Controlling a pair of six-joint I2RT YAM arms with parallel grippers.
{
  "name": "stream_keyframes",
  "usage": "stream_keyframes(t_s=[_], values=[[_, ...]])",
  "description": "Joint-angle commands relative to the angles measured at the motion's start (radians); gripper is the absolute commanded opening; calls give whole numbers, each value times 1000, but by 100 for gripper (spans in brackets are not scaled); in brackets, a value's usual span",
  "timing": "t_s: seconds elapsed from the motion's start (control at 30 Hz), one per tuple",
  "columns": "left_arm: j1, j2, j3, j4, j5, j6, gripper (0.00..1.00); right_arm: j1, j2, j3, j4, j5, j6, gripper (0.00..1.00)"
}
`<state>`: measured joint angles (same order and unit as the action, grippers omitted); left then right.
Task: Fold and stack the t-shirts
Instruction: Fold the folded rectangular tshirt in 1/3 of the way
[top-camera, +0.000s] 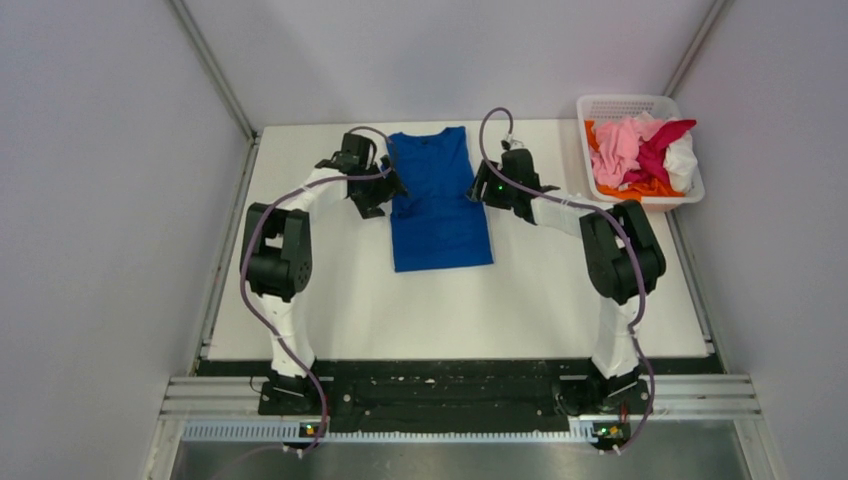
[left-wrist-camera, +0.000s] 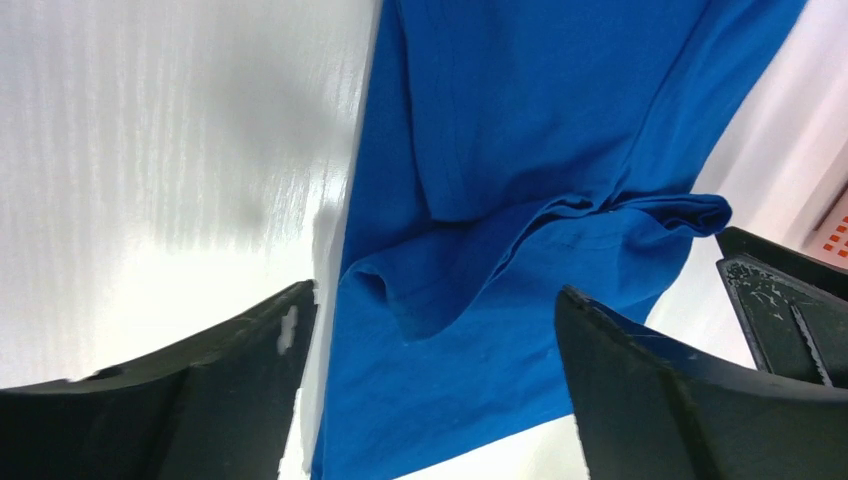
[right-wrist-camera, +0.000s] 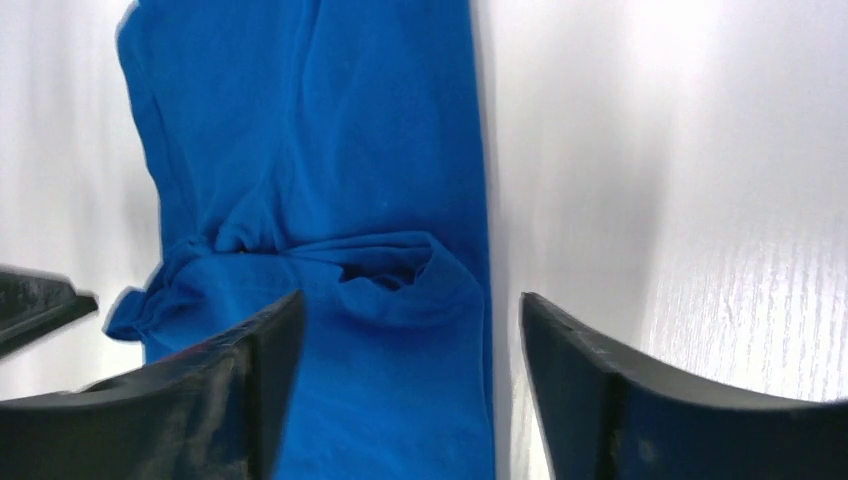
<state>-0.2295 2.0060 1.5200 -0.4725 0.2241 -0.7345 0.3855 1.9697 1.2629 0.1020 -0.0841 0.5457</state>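
Two sides of blue t-shirt (top-camera: 438, 200) flanked by left end effector (left-wrist-camera: 435, 298) and right end effector (right-wrist-camera: 410, 298), both released, nothing gripped; shirt laid on desk (top-camera: 350, 310).

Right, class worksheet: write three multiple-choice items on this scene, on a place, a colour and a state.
1. Where does the white basket sit? A. far right of the table B. near left corner C. between the arms
2. What colour is the shirt spread flat? A. orange B. white C. blue
3. How do both pairs of jaws stand? A. shut on the shirt B. open C. shut on the basket
Answers: 1 A, top view shows it at the far right edge; 2 C, every view shows blue cloth; 3 B, each wrist view shows a wide gap.
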Motion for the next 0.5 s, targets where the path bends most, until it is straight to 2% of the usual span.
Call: stream_keyframes(t_s=[0.0, 0.03, 0.27, 0.37, 0.47], values=[[3, -187, -78, 5, -22, 20, 99, -8, -126, -27, 16, 3, -12, 90], [-1, -224, -123, 20, -4, 21, 99, -9, -159, -59, 15, 3, -2, 98], [-80, -418, -392, 89, 61, 26, 99, -7, -438, -418, 37, -49, 95, 99], [-95, -405, -390, 177, 117, 28, 99, 2, -539, -518, 29, -72, 119, 99], [-96, -320, -317, 218, 103, 31, 99, 11, -628, -577, 2, -92, 109, 99]])
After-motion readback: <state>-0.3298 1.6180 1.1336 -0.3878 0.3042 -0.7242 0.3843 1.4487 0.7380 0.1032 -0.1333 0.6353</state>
